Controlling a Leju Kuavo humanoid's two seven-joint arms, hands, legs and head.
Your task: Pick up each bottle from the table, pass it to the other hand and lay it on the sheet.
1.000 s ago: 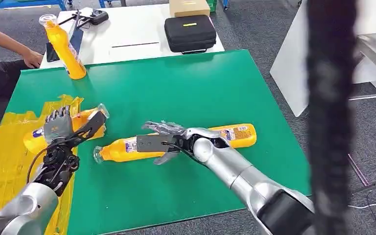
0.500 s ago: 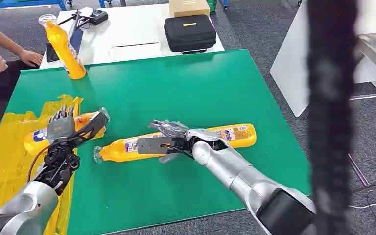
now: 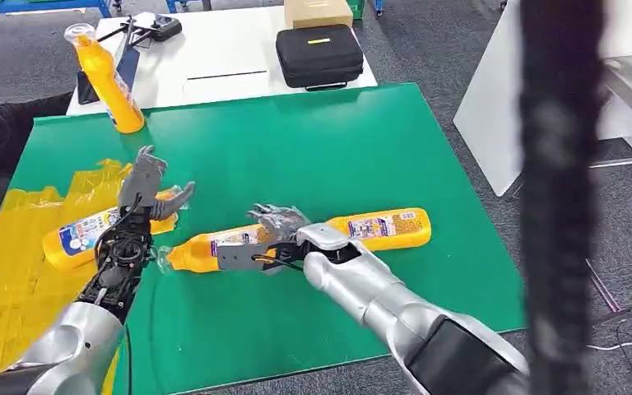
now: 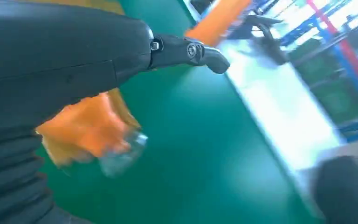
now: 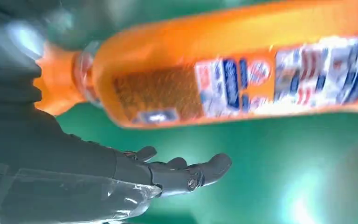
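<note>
While one orange bottle (image 3: 90, 234) lies on the yellow sheet (image 3: 8, 271), left hand (image 3: 144, 185) hovers, fingers spread, empty; right hand (image 3: 267, 234) over the desk bottle (image 3: 354, 226), fingers extended, grip unclear.

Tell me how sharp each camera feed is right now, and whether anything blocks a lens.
Head view: mostly crisp, even light, but a blurred dark vertical strip close to the lens covers the right side. Left wrist view: motion-smeared, the lying bottle soft, the far white table glaring. Right wrist view: the bottle's label blurred, with a bright glare patch on the green table.
</note>
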